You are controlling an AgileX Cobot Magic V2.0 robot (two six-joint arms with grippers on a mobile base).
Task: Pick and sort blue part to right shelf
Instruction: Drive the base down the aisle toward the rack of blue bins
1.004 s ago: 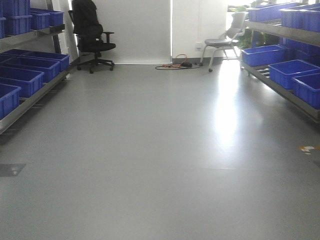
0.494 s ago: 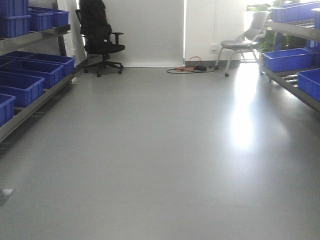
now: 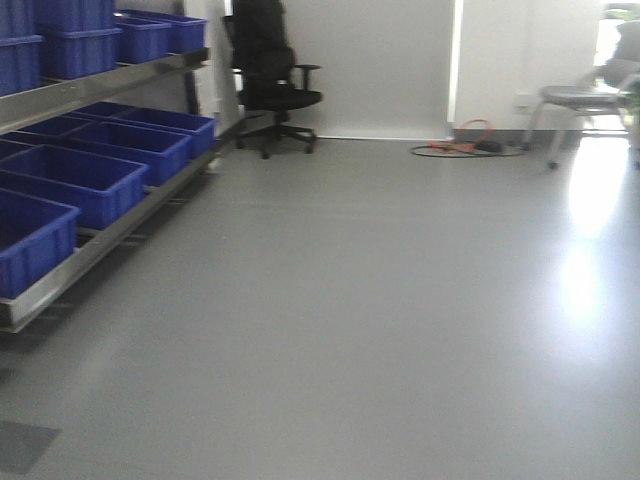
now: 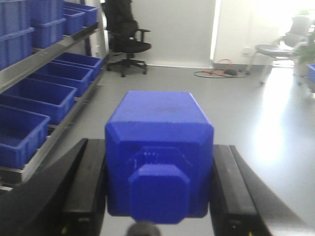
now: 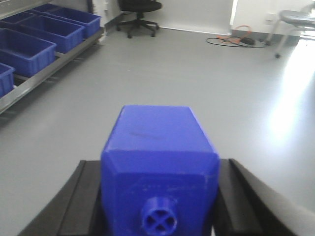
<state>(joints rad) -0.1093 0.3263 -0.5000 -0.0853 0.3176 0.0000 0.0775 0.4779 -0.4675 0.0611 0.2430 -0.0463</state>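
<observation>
Left pincer (image 4: 160, 143) is closed tight on a blue part (image 4: 160, 120). Right pincer (image 5: 158, 164) clamps a second blue part (image 5: 158, 135). A shelf (image 3: 110, 82) with bins (image 3: 70, 185) stands left.

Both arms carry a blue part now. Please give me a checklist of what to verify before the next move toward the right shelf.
1. Left pincer grips its blue part: ok, the part sits between both fingers.
2. Right pincer grips the second blue part: ok, seated the same way.
3. Right shelf in the front view: not ok, only the left shelf with blue bins shows there.
4. Floor ahead free: ok; the office chair and the cable lie far off by the wall.
5. Target bin has room: cannot tell.
</observation>
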